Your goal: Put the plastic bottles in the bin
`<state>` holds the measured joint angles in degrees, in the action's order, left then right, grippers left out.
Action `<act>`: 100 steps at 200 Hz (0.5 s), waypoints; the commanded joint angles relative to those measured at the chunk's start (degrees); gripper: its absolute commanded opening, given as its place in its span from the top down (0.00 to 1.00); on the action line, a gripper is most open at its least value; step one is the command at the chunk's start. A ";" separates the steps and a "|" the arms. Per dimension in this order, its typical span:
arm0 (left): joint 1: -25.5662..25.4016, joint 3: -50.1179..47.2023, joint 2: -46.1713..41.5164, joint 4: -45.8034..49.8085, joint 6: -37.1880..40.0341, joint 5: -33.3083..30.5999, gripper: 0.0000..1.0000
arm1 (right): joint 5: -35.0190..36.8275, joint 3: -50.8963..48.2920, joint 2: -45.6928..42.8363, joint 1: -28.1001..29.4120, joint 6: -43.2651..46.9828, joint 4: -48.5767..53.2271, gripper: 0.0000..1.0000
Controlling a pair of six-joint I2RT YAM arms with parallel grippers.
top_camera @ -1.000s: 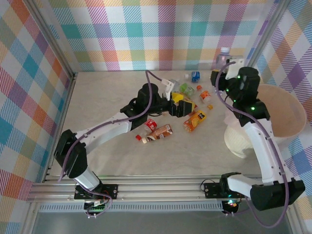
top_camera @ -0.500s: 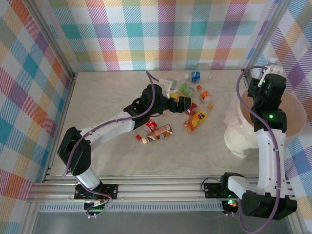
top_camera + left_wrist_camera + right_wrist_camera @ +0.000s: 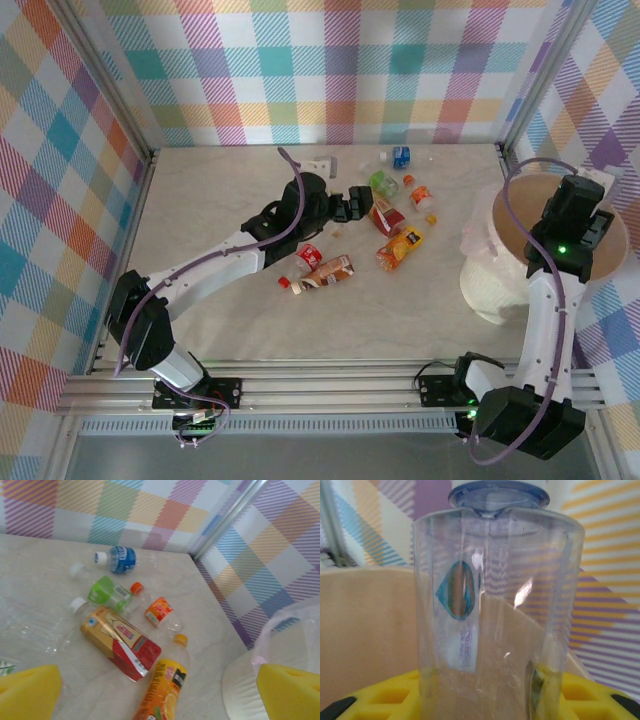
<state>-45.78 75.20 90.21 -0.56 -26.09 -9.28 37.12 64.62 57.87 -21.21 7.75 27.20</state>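
R end effector: the right end effector is clenched on a clear bottle. The bottle is pinched low btwn the yellow pads, w/ its blue-tinted neck pointed away from the wrist cam.
R position: in the top view the R wrist is held over the opening of the bin, toward its far-right side. In the wrist view the bin's tan inner wall is seen behind the bottle.
L end effector: the left end effector is spread wide and nothing is gripped. Its two yellow pads are seen at the bottom corners of the L wrist view, apart from every bottle.
L position: held above the mid bench, at the left edge of the bottle cluster.
Nearest bottles: a red-and-gold bottle is laid flat just ahead of the open fingers. An orange-juice bottle is laid beside it, orange cap pointed away from the end effector.
Further out: a green-label bottle, then a small orange-label bottle w/ orange cap. A blue-label bottle w/ white cap is farthest, near the plaid back wall.
Near side: a red-label bottle and a brown-label bottle are laid close together by the L forearm. Whether they touch cannot be told.
Bin: stood at the bench's right side, apart from the cluster.
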 commanded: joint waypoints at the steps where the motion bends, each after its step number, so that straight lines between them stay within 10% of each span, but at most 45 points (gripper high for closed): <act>1: -0.63 -1.99 -2.09 1.03 -2.20 -5.93 0.00 | 5.19 -1.68 -2.42 -1.77 -3.74 -4.18 0.52; 100: 0.04 -3.31 -2.54 3.49 -3.44 -9.85 0.00 | 7.61 -3.59 -1.48 -4.01 -8.26 -4.25 0.20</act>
<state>-45.76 72.18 89.69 2.31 -28.97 -17.02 43.94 59.24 56.47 -24.84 0.69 22.96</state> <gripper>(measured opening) 0.998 0.779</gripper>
